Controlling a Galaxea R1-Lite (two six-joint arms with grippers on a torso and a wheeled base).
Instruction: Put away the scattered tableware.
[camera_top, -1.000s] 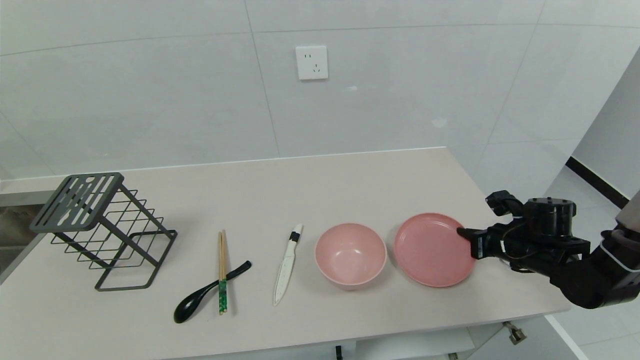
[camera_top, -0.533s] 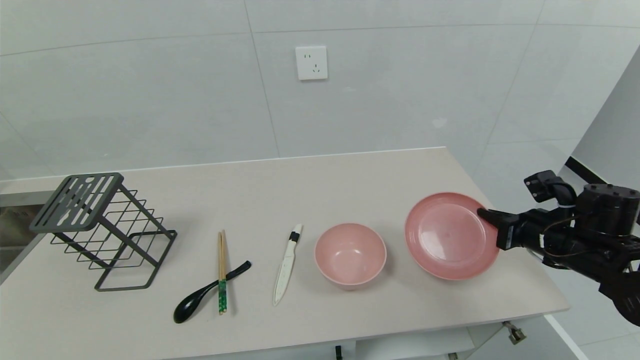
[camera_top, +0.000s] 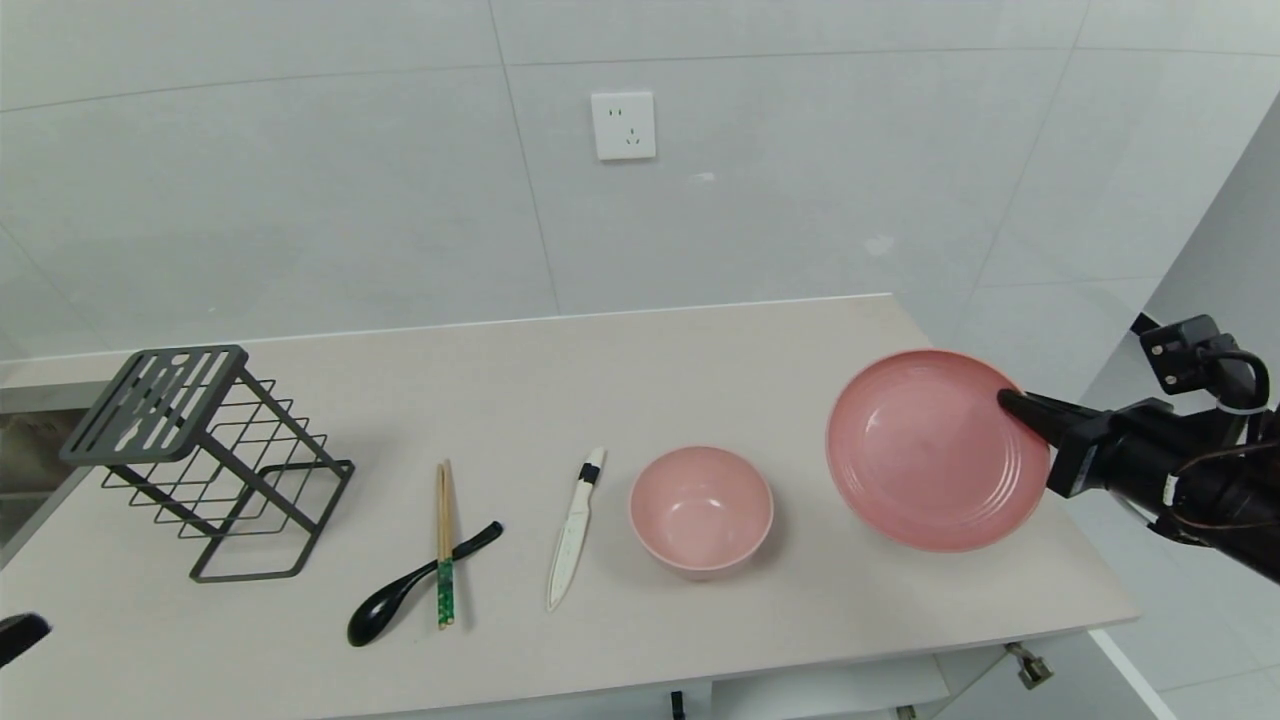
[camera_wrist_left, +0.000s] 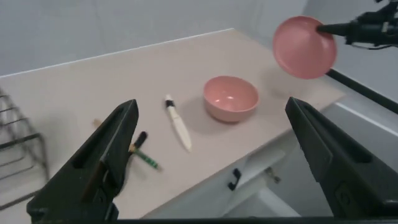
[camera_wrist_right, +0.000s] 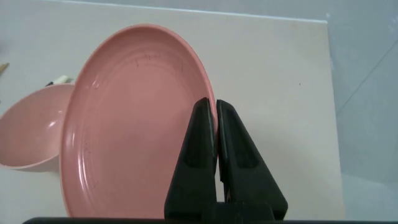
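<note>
Beige worktop, tiled wall | right gripper fingers pinch pink plate by its rim, tilted, held above worktop's right end | pink bowl upright, mid-worktop | left gripper fingers spread wide, holding nothing

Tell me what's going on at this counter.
The right gripper is shut on the rim of the pink plate, holding it tilted above the counter. The pink bowl, knife, chopsticks and black spoon lie on the counter, the wire rack at its left end. The left gripper hangs open, empty.
</note>
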